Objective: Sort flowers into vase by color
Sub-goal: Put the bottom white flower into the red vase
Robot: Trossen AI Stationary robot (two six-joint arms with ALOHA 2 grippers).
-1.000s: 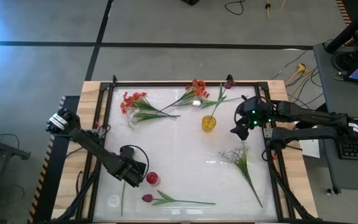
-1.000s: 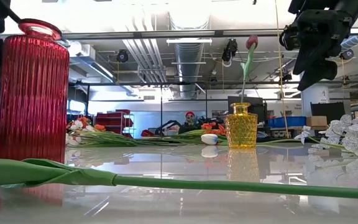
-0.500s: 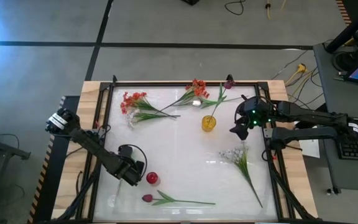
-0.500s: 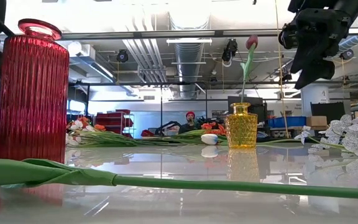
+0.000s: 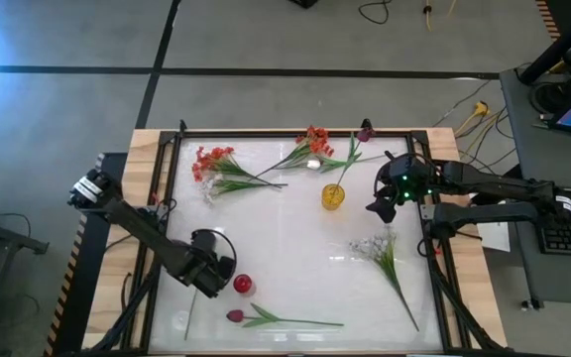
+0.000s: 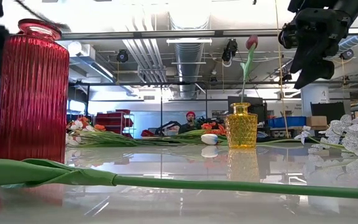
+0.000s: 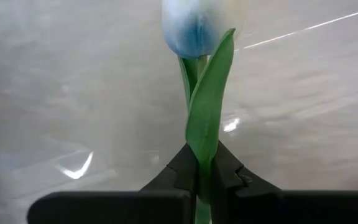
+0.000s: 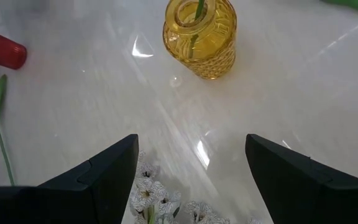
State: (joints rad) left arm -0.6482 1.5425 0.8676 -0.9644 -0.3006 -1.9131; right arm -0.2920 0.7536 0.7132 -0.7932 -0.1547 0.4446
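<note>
Colours on the table, both vases in place.

Red ribbed vase (image 6: pixel 31 93); yellow dimpled vase (image 8: pixel 200 36) with a maroon tulip (image 5: pixel 366 132) on a green stem. Orange-red blossoms (image 5: pixel 212 160) (image 5: pixel 314 140) near the far edge, more by the yellow vase. White spray (image 5: pixel 370 245), green stalk. Second maroon tulip (image 5: pixel 235 316) at the near edge. White tulip (image 7: pixel 199 28), green leaf, between black fingers (image 7: pixel 181 168).

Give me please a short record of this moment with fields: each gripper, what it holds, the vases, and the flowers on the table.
left gripper: shut on the stem of a white flower, beside the red vase
right gripper: open, empty, above the whitish spray
yellow vase: holds one maroon tulip
red vase: upright, no flower seen in it
lying flowers: two orange-red bunches, another maroon tulip
</note>
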